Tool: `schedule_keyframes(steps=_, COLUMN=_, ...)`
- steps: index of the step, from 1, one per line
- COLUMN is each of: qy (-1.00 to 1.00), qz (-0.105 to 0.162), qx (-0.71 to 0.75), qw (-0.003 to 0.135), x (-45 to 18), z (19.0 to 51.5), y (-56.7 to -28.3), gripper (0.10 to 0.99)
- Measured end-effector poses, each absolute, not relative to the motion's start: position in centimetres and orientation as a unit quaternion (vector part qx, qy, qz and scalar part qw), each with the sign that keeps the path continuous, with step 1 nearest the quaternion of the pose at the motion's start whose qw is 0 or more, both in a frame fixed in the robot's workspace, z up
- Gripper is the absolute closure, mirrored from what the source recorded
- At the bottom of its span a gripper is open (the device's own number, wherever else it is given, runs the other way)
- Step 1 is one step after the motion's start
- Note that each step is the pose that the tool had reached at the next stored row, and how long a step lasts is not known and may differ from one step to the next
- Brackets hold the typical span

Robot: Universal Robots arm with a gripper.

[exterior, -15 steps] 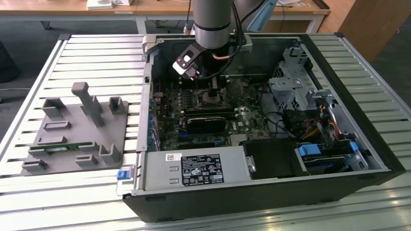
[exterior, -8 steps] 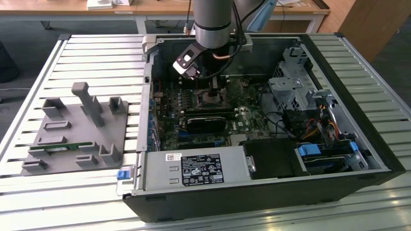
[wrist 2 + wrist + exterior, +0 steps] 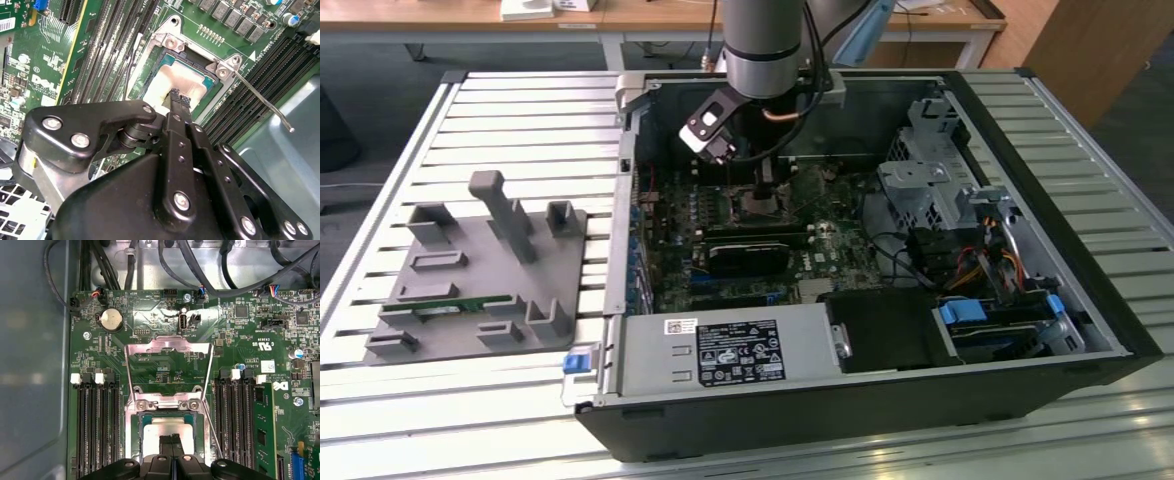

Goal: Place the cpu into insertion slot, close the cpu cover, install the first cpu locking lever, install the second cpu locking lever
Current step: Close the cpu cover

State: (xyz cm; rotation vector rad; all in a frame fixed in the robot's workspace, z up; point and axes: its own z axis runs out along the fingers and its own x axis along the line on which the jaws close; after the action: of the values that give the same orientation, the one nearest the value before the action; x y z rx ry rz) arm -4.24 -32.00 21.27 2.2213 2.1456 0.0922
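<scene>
The cpu lies flat in the insertion slot, pale metal face up; it is also in the second wrist view. The slot's silver rim frames it. The cpu cover, a silver frame with a square window, is swung open and back beyond the slot. A thin locking lever sticks out unlatched beside the slot, and its wire shows in the first wrist view. My gripper is shut, its black fingertips together just over the cpu's face. In the exterior view the gripper reaches down into the computer case.
Black memory slots flank the slot on both sides. A black graphics card, a power supply and a drive cage crowd the case. Cables hang near the case wall. A grey fixture sits at the exterior view's left.
</scene>
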Motion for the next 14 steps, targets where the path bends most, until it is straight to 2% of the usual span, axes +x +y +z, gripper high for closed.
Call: schedule_keyframes(steps=14, qy=0.694, qz=0.03, qx=0.719, qw=0.026, x=-4.24, z=21.65, y=-32.01, gripper=0.98)
